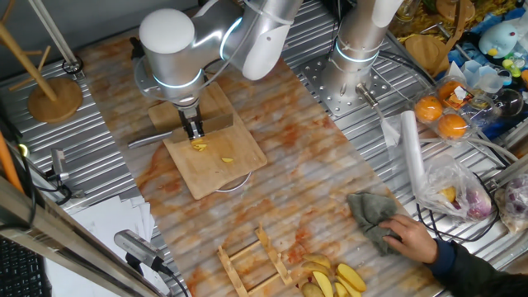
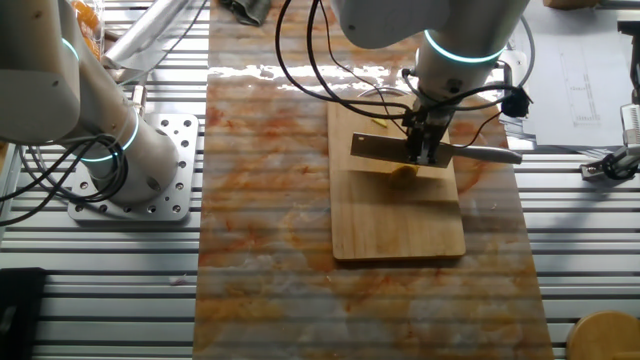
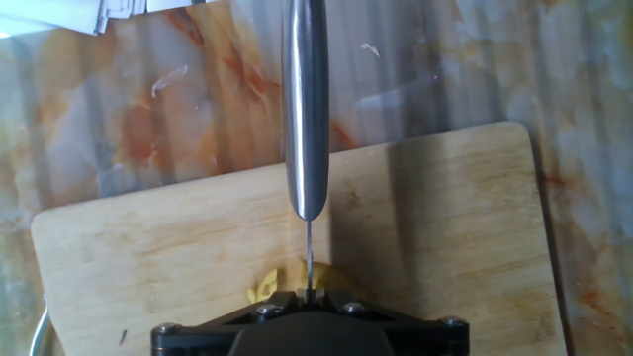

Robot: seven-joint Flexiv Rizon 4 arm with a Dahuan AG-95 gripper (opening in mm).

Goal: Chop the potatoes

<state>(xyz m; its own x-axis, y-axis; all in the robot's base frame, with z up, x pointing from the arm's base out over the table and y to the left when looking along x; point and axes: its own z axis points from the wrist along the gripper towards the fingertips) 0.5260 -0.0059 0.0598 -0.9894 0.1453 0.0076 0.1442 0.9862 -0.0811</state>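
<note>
A bamboo cutting board (image 1: 235, 169) lies on the marbled mat; it also shows in the other fixed view (image 2: 400, 225) and the hand view (image 3: 445, 227). A small yellow potato lump (image 1: 199, 146) sits on it under my gripper (image 1: 193, 130). It shows in the other fixed view (image 2: 403, 171) and partly in the hand view (image 3: 265, 288). Thin yellow slices (image 1: 226, 160) lie beside it, one near the board's front edge. My gripper (image 2: 425, 150) (image 3: 310, 293) is shut on a steel knife (image 2: 378, 147) (image 3: 306, 109), whose blade stands edge-down at the lump.
A person's hand holds a grey cloth (image 1: 375, 219) at the front right. A pile of pale yellow wedges (image 1: 334, 280) lies by a wooden rack (image 1: 252, 260). Oranges (image 1: 441, 115) and plastic bags lie right. A second arm's base (image 1: 355, 74) stands behind. A wooden stand (image 1: 54, 95) stands left.
</note>
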